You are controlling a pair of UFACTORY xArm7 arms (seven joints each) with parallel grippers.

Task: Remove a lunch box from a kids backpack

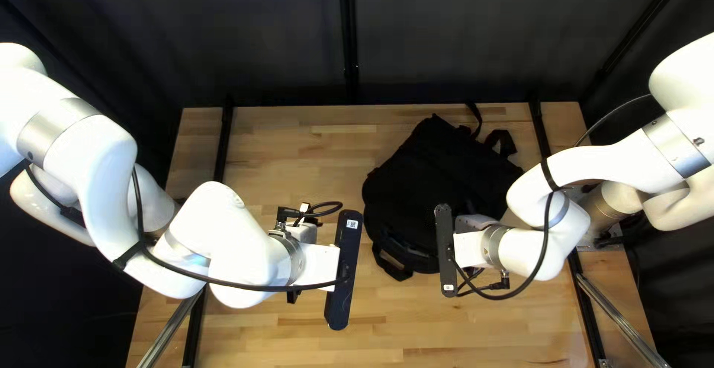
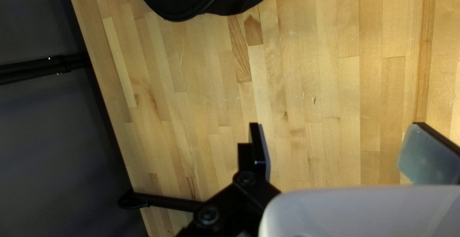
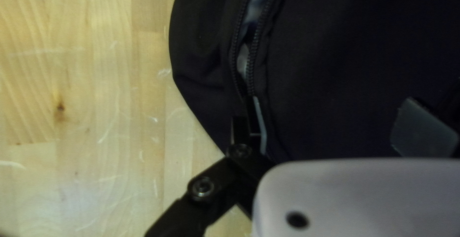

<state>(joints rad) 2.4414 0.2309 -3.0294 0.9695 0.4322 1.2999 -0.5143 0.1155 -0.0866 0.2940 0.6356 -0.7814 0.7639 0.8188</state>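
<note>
Black backpack [image 1: 439, 178] lies on table [image 1: 286, 145], right of centre in top left view. Right gripper [image 1: 468, 250]: fingers spread, one at the parted zipper [image 3: 255, 40], the other over backpack fabric. Left gripper [image 1: 320, 264]: fingers wide apart, backpack well ahead.

in top left view, table [image 1: 282, 338] was bright, curtain [image 1: 260, 41] v. dim, white arms [image 1: 216, 227] nr. blown out; r. wrist view had pale glare on table, backpack [image 3: 335, 74] mostly dark.
</note>
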